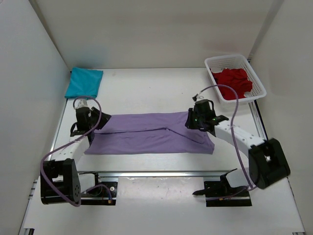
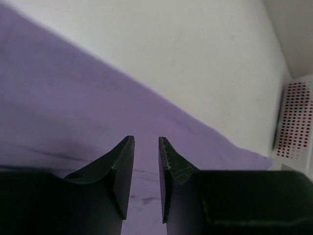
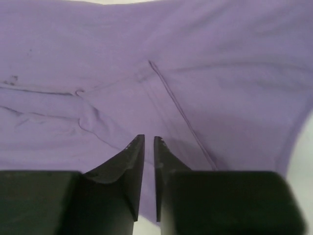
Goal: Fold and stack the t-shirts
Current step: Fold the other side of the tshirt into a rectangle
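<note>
Left gripper (image 2: 145, 139) fills the bottom of its own wrist view, two black fingers with a clear gap between the tips. Jaws parted, nothing between them, purple cloth showing through the slot. Over on the other wrist camera, the right gripper (image 3: 149, 138) is barely parted, just a thin slit between the fingers, and again I see no cloth pinched in there. It hangs over a diagonal seam (image 3: 181, 115) and some soft wrinkles.

Up to the overhead view now. The lavender shirt (image 1: 151, 134) lies flat in the middle of the table (image 1: 146, 88), stretched out as a long band from nine o'clock to three o'clock, with a fold line running along its length. The left gripper sits at the nine o'clock end of it and the right gripper at the three o'clock end, both over the far edge of the cloth.

At ten o'clock, against the left wall, the teal shirt (image 1: 84, 82) rests folded into a neat rectangle, well apart from the lavender one. At two o'clock stands the white mesh basket (image 1: 258, 90), and the dark red shirt (image 1: 234, 81) is bunched inside it, unfolded.
</note>
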`<state>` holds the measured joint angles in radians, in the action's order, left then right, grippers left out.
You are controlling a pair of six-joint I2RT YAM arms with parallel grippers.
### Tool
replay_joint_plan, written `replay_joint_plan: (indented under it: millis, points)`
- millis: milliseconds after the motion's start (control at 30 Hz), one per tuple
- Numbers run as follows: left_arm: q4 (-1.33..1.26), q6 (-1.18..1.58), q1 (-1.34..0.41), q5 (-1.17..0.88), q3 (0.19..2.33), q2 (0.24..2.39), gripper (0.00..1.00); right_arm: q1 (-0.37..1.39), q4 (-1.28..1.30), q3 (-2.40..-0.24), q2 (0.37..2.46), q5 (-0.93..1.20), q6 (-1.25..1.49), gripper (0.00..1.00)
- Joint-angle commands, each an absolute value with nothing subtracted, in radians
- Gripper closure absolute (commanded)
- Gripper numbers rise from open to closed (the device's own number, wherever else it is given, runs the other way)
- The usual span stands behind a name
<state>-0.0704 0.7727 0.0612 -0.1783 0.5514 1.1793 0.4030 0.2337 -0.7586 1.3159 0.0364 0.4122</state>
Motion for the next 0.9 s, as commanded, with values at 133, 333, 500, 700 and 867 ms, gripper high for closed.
replay_joint_plan:
  millis: [133, 333, 500, 700, 867]
  points:
    - [-0.153, 0.827, 0.129, -0.281, 0.462, 1.290, 0.65, 0.443, 0.124, -0.965, 1.570, 0.028, 0.339, 0.66]
    - [-0.239, 0.850, 0.054, -0.307, 0.380, 1.261, 0.65, 0.457, 0.113, -1.034, 1.698, 0.015, 0.318, 0.61]
    - [-0.221, 0.821, -0.093, -0.258, 0.361, 1.181, 0.65, 0.463, 0.110, -1.016, 1.718, 0.003, 0.327, 0.69]
    - [-0.242, 0.821, -0.136, -0.251, 0.302, 1.137, 0.64, 0.477, 0.104, -1.003, 1.738, 0.003, 0.321, 0.67]
    - [-0.261, 0.825, -0.163, -0.250, 0.279, 1.117, 0.64, 0.486, 0.133, -0.993, 1.723, -0.038, 0.324, 0.97]
